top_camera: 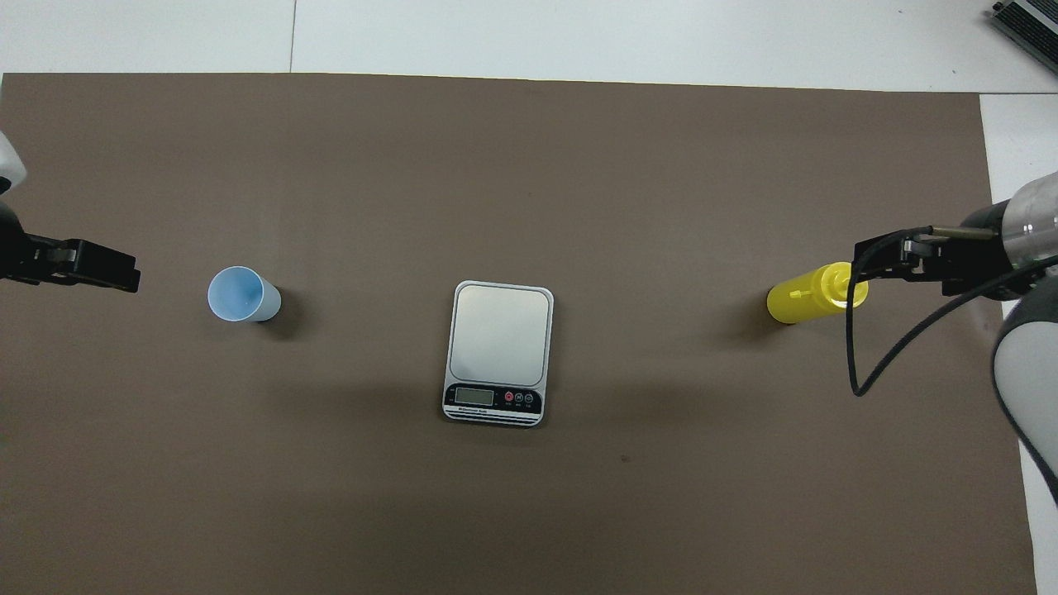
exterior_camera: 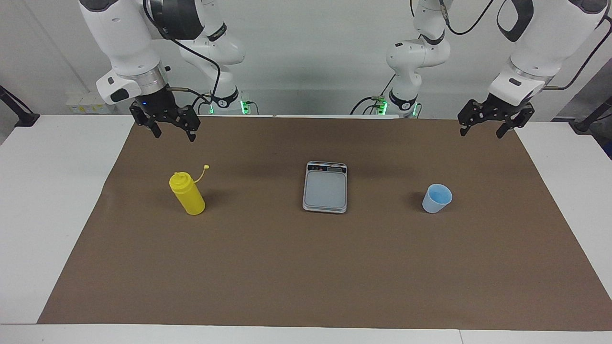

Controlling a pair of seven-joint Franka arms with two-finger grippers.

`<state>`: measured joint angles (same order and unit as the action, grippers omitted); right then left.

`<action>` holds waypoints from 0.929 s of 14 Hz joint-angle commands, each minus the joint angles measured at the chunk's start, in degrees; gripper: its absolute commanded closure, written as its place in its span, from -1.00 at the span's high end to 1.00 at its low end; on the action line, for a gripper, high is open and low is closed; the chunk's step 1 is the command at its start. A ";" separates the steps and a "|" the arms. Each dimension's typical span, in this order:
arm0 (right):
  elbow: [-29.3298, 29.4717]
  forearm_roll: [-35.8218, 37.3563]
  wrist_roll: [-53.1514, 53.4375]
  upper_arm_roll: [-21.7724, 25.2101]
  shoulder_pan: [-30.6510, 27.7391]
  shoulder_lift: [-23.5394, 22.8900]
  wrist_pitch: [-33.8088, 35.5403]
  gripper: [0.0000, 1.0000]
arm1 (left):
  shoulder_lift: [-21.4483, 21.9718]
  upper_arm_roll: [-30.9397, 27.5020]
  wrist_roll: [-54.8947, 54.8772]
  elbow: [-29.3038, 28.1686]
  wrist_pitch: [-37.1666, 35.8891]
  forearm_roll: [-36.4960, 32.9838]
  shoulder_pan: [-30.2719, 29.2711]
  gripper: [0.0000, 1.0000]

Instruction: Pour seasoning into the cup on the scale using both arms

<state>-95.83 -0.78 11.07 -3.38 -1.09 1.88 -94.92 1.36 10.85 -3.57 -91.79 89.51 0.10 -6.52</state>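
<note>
The yellow seasoning bottle stands upright on the brown mat toward the right arm's end, its tethered cap hanging open; it also shows in the overhead view. The silver-grey scale lies in the middle, its display edge nearest the robots, nothing on it. The light blue cup stands upright on the mat toward the left arm's end. My right gripper is open and empty, raised above the bottle. My left gripper is open and empty, raised beside the cup.
The brown mat covers most of the white table. A black cable loops down from the right arm's wrist. Black stand feet sit at the table's corners near the robots.
</note>
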 commanded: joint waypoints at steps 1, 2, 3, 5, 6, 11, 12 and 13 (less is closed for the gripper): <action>0.20 0.16 -0.88 -0.13 -0.32 0.14 -0.27 1.00 | 1.45 0.23 -0.21 -1.55 0.93 0.87 -0.43 1.00; 0.20 0.16 -0.88 -0.13 -0.32 0.14 -0.35 1.00 | 1.54 0.23 -0.21 -1.64 0.93 0.87 -0.51 1.00; 0.20 0.16 -0.71 -0.13 -0.23 0.14 -0.36 1.00 | 1.54 0.32 -0.29 -1.72 1.01 0.87 -0.68 1.00; 0.11 0.16 -0.62 -0.13 -0.23 0.14 -0.36 1.00 | 1.54 0.32 -0.38 -1.72 1.19 0.87 -0.69 1.00; 0.11 0.16 -0.53 -0.13 -0.23 0.14 -0.27 1.00 | 1.54 0.32 -0.12 -1.81 1.19 0.87 -0.60 1.00; 0.11 -0.01 -0.62 -0.13 -0.23 0.14 -0.09 1.00 | 1.54 0.40 4.43 -1.90 1.36 1.91 -0.86 1.00; 0.11 0.07 -0.62 -0.13 -0.23 0.14 0.17 1.00 | 1.62 0.40 4.45 -2.16 1.54 2.01 -0.86 1.00; 0.11 -0.01 -0.53 -0.13 -0.23 0.14 0.43 1.00 | 1.62 0.32 4.45 -2.34 1.54 2.01 -0.78 1.00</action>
<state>-95.82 -0.78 11.07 -3.38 -1.09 1.88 -94.92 1.36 10.91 -0.20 -91.86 89.58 1.02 -6.52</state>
